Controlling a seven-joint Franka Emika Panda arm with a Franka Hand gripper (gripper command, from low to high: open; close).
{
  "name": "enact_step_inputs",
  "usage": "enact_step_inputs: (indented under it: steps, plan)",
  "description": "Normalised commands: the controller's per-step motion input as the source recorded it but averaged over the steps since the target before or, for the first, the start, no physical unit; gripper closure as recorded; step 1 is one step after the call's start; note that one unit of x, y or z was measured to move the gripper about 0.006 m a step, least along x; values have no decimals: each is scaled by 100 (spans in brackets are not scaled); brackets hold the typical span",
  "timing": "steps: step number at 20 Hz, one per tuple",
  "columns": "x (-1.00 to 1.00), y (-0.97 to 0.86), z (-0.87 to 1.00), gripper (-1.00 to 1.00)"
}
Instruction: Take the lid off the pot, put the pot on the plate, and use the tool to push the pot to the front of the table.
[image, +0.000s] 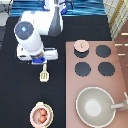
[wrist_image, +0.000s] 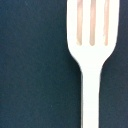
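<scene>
The cream-white tool (image: 44, 74) lies on the black table (image: 20, 95), slotted head toward the exterior view's bottom. My gripper (image: 40, 60) hangs just over the upper end of its handle. The wrist view shows the tool (wrist_image: 88, 55) close up, lying flat on the table. The pinkish-tan pot (image: 41, 114), reddish-brown inside, stands uncovered on the cream plate (image: 48, 120) near the exterior view's bottom left. The lid (image: 81, 46) with its knob rests on the stove's top-left burner.
The pinkish-brown stove panel (image: 117, 75) fills the exterior view's right side, with black burners (image: 103, 51). A large grey-beige sink basin with a tap sits at its bottom. The robot's white arm (image: 30, 35) looms over the table's top left.
</scene>
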Motion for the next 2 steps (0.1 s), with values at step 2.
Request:
enact_step_inputs:
  steps: [2]
  plan:
    - [0, 0, 89, -100]
